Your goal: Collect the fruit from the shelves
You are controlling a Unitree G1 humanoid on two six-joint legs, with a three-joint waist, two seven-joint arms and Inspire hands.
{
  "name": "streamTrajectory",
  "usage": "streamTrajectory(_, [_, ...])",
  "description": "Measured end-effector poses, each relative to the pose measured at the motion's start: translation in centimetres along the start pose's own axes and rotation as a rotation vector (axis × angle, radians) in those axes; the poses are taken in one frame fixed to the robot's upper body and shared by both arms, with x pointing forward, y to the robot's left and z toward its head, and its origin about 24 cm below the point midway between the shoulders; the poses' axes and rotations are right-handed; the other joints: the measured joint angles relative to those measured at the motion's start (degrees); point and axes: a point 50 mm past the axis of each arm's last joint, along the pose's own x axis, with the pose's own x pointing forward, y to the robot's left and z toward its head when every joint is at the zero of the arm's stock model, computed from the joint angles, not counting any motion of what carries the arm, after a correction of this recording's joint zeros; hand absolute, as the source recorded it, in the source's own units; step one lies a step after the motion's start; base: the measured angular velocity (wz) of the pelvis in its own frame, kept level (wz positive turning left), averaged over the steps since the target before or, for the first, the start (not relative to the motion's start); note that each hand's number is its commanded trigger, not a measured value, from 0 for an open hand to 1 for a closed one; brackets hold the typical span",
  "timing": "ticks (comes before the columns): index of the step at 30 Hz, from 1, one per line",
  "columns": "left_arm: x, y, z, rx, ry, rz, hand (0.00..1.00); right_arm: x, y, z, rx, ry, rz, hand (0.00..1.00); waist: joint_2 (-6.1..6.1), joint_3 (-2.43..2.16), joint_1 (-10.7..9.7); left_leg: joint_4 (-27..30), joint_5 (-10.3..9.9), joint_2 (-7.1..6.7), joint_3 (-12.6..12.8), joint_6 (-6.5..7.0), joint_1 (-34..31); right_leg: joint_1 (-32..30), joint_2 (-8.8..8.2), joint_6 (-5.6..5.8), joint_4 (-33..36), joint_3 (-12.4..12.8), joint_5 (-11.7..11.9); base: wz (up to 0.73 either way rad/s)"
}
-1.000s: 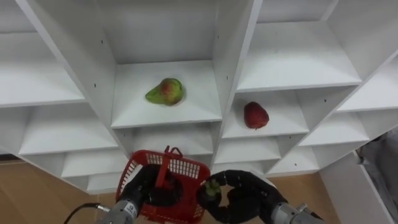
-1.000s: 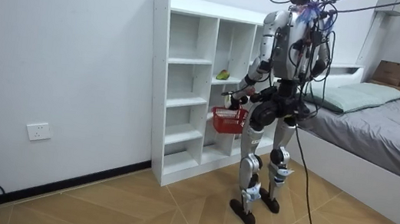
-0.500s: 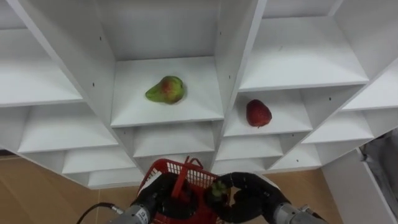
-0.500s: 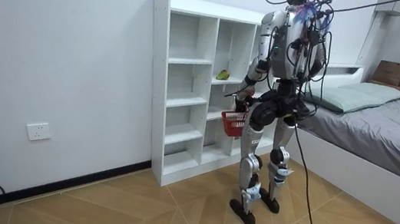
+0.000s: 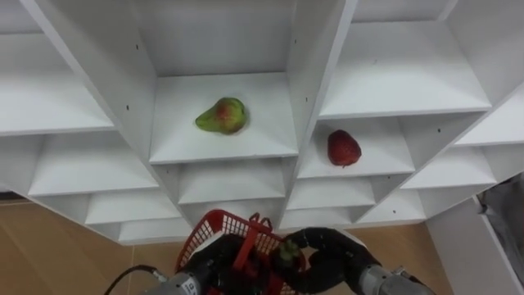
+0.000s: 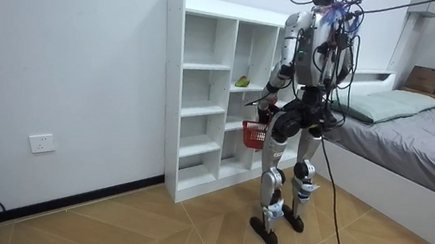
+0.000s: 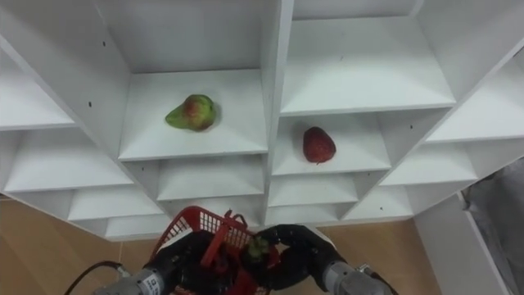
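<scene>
Fruits: pear and red fruit lay on closet shelves, neighbouring compartments. Small fruit pinched in right hand over basket; left hand curled round its handle. Probably light, bruisable: take round middle, gently.

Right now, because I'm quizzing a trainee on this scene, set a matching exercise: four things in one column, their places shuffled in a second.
Things:
1 pear
2 red fruit
3 basket
4 green-topped fruit

Places:
A in the right hand
B middle-column shelf
C held by the left hand
D shelf one column to the right

Pairs: 1-B, 2-D, 3-C, 4-A
</scene>
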Motion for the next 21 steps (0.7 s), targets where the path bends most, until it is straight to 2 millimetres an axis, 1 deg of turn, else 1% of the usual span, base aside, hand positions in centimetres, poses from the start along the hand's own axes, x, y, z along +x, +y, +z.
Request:
streamTrajectory(1, [0.0, -0.1, 0.1, 0.004, -0.002, -0.007, 1.00, 0.0, 0.0, 0.0, 0.000, 0.000, -0.002, 0.00, 0.13, 0.02, 0.0, 0.0, 0.0, 0.00, 0.0, 0.01, -0.2, -0.2, 0.00, 0.00, 0.0, 0.0, 0.0, 0.00])
streamTrajectory(10, [0.4, -0.7, 0.4, 0.024, -0.006, -0.044, 1.00, 0.1, 0.1, 0.1, 0.001, -0.011, -0.004, 0.00, 0.73, -0.02, -0.2, -0.2, 0.0, -0.03, 0.1, 0.01, -0.2, -0.4, 0.01, 0.00, 0.0, 0.1, 0.0, 0.00])
streamTrajectory(13, [0.6, -1.1, 0.5, 0.031, -0.003, -0.068, 1.00, 0.2, 0.5, 0.1, -0.005, -0.007, 0.004, 0.00, 0.80, -0.04, -0.2, -0.2, 0.0, 0.00, 0.1, 0.01, -0.2, -0.4, 0.34, 0.00, 0.1, 0.0, 0.0, 0.00])
streamTrajectory(17, [0.6, -1.1, 0.7, 0.027, -0.009, -0.077, 1.00, 0.2, 0.5, 0.1, -0.009, -0.008, 0.000, 0.00, 0.81, -0.03, -0.4, -0.2, 0.0, 0.02, 0.1, 0.01, -0.1, -0.4, 0.32, 0.00, 0.4, 0.0, 0.0, 0.00])
streamTrajectory(21, [0.7, -1.2, 1.0, 0.026, -0.023, -0.079, 1.00, 0.1, 0.7, -0.2, -0.006, 0.003, 0.004, 0.00, 0.86, 0.00, -0.6, 0.0, 0.0, -0.05, 0.1, 0.06, -0.2, -0.3, 0.26, 0.02, 0.3, 0.1, 0.0, 0.00])
